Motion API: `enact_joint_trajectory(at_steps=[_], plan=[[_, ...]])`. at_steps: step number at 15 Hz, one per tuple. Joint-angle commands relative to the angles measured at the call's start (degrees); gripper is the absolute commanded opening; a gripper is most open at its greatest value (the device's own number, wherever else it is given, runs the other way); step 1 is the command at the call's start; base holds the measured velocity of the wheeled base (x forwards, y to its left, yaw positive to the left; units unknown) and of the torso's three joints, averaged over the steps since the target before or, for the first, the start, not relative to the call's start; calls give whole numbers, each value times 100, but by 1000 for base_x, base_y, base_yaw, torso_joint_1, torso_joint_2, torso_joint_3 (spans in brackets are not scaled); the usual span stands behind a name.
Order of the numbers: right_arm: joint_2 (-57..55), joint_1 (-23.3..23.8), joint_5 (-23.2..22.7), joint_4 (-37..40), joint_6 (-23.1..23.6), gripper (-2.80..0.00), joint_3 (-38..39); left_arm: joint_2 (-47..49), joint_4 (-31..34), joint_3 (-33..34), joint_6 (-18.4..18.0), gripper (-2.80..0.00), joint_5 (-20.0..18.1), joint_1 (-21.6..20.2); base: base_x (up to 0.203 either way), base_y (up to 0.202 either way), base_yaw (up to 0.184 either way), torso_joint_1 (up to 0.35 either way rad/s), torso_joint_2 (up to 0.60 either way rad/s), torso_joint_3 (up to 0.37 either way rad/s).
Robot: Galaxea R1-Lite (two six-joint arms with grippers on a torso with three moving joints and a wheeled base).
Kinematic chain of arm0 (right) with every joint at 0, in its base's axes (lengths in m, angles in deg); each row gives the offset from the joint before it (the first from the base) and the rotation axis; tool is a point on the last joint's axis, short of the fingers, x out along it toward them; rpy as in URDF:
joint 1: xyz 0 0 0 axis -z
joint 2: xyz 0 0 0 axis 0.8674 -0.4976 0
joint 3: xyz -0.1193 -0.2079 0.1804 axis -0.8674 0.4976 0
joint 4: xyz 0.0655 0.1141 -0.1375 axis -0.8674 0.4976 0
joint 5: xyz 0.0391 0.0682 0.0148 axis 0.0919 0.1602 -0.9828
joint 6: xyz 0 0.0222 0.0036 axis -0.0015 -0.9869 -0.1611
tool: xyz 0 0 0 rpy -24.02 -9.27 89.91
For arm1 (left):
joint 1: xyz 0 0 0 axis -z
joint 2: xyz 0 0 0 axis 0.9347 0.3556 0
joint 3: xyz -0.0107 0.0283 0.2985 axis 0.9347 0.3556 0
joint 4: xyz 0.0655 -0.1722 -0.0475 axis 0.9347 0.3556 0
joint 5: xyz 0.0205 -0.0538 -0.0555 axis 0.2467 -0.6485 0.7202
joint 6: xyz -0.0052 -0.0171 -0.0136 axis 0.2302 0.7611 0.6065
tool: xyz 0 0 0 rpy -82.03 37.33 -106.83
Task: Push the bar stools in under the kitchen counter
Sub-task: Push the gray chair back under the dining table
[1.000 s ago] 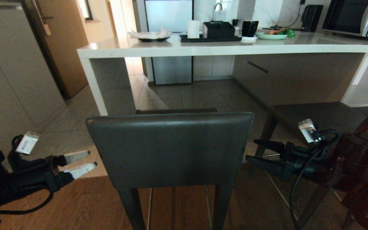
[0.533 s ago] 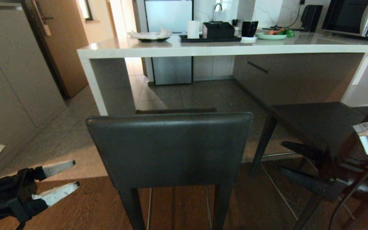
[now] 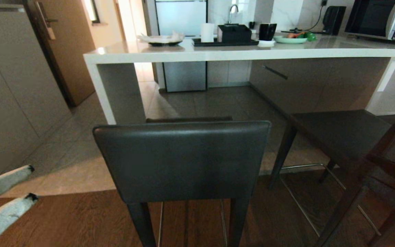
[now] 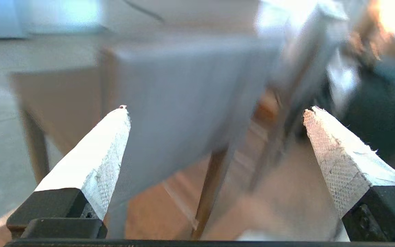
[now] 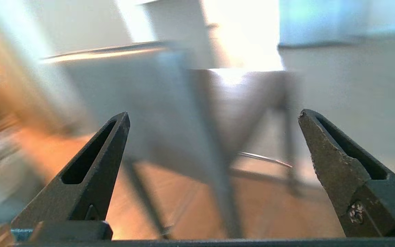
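Head view: the nearer bar stool (image 3: 182,161) is seen from behind, its dark backrest upright and square to the camera, the wide axis of that backrest running parallel to the edge of the kitchen counter (image 3: 238,53). The seat is pointed toward the counter and is not yet tucked beneath the overhang. A second bar stool (image 3: 341,132) is set to the right, turned at an angle, its seat near the counter's underside but its frame skewed. Only the two pale fingertips of the left gripper (image 3: 3,197) are shown, at the lower left corner, spread apart and holding nothing, well apart from the backrest, which lies to their right. The right gripper is not shown in this view.

Left wrist view: the left gripper (image 4: 214,113) is seen wide open and empty; the blurred backrest is framed ahead between its fingers, untouched.

Right wrist view: the right gripper (image 5: 214,116) is likewise spread and empty, with blurred stool legs and a footrest bar ahead. Neither arm is judged clearly nearer; the coming push is judged to run straight at the counter.
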Motion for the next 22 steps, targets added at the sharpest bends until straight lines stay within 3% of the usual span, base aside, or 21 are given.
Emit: enact_joint_trajectory(at_steps=[1,3,4,5,7,9,11,13,17,18,22], plan=[[999,169,844,1273,185,0,-100,-832,434,-37,125,0,62,-1147,0,0,0,0,0,0],[1757,189,1460,2588,445,0,-327,-1174,1293,-223,-128,0,-195,-2245,0,0,0,0,0,0],[2220,194,1723,3514,506,0,-545,-1447,2076,-409,-214,0,-347,-2536,0,0,0,0,0,0],[2672,200,1959,4603,540,0,-810,-1692,2881,-662,-256,0,-483,-2590,0,0,0,0,0,0],[3415,324,2380,6028,582,0,-1210,-2251,4211,-1301,-82,0,-909,-2437,0,0,0,0,0,0],[3796,730,2575,7100,625,0,-1549,-2682,5006,-1933,645,0,-1574,-2008,0,0,0,0,0,0],[4098,758,2232,7248,648,0,-1652,-2766,5153,-2296,1165,0,-2109,-1269,0,0,0,0,0,0],[4433,765,1929,7288,645,0,-1679,-2740,5198,-2658,1535,0,-2290,-416,0,0,0,0,0,0],[4565,777,1777,7432,709,0,-1968,-3133,5234,-3023,2435,0,-2373,1580,0,0,0,0,0,0],[4565,772,1659,7425,757,0,-1972,-3436,5247,-3005,2588,0,-2379,1865,0,0,0,0,0,0],[4409,326,1475,7393,758,0,-2033,-4325,4955,-2626,2771,0,-2323,1813,0,0,0,0,0,0]])
